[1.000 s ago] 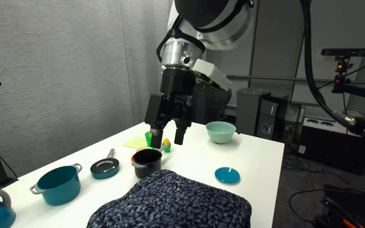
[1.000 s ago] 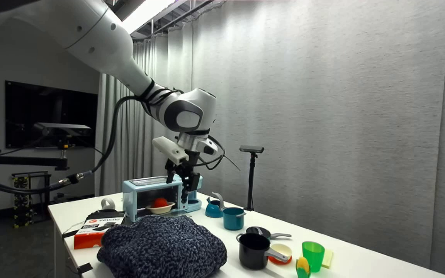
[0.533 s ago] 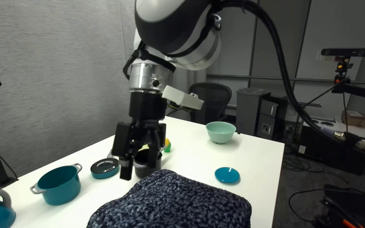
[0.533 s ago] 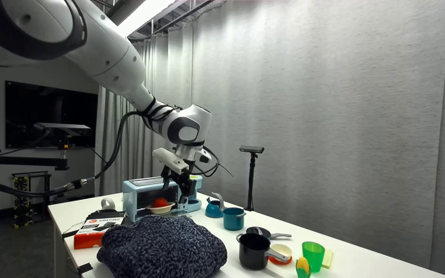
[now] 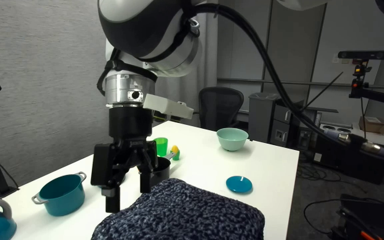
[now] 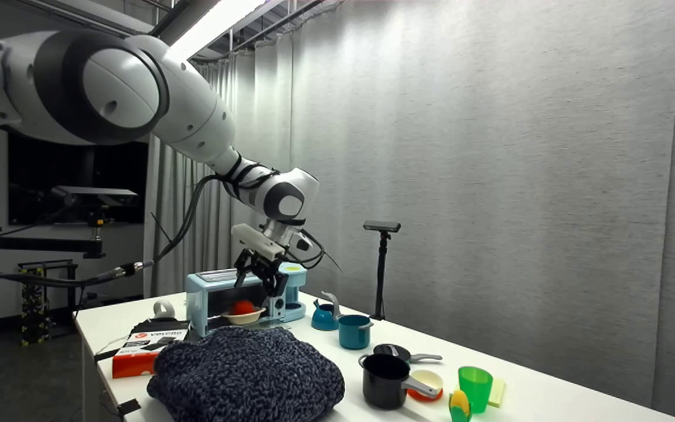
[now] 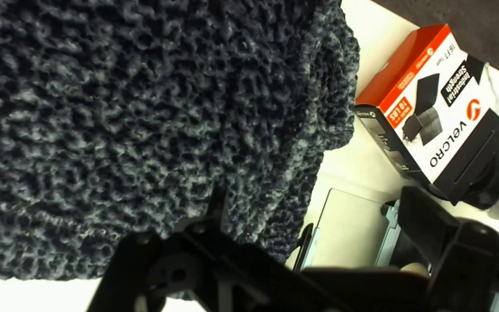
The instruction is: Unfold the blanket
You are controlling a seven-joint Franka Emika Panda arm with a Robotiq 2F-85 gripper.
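Note:
The blanket (image 5: 185,216), dark navy with grey-blue flecks, lies bunched in a thick folded heap on the white table in both exterior views. It fills much of the wrist view, where layered edges of the blanket (image 7: 145,130) show along its right side. My gripper (image 5: 129,193) points down, its fingers spread wide with nothing between them. In the wrist view the gripper (image 7: 313,199) has one finger over the blanket's lower part and the other beyond its right edge, near the Velcro box. Contact with the cloth does not show.
A Velcro box (image 7: 431,112) sits close beside the blanket. Behind it stands a light-blue toy oven (image 6: 197,310), its clear door (image 7: 353,229) lowered. A black pot (image 6: 384,387), teal pot (image 5: 62,196), blue plate (image 5: 239,184) and mint bowl (image 5: 232,140) are also on the table.
My gripper has come down and swung across toward the blanket's oven side, moving left in both exterior views. Its fingers have stayed apart, and the blanket has not moved.

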